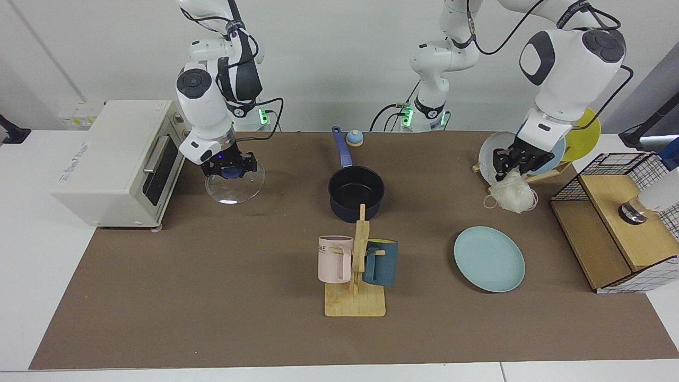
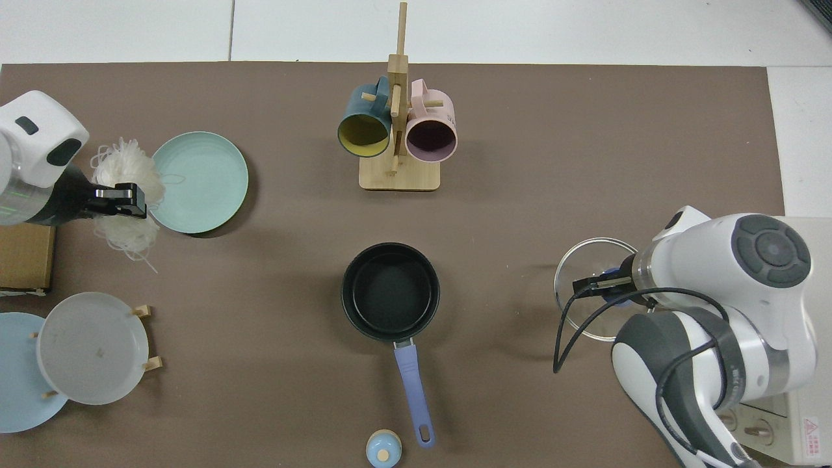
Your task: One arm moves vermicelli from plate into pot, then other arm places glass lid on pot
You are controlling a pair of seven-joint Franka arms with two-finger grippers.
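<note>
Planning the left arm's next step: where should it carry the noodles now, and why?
Probably sideways toward the pot: the left gripper holds the vermicelli in the air, clear of the bare plate, and the pot is open. The right gripper holds the glass lid aloft.

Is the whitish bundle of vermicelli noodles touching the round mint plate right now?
Apart. In the facing view the whitish vermicelli bundle hangs from the left pincer, with brown table showing between it and the bare round mint plate below.
</note>
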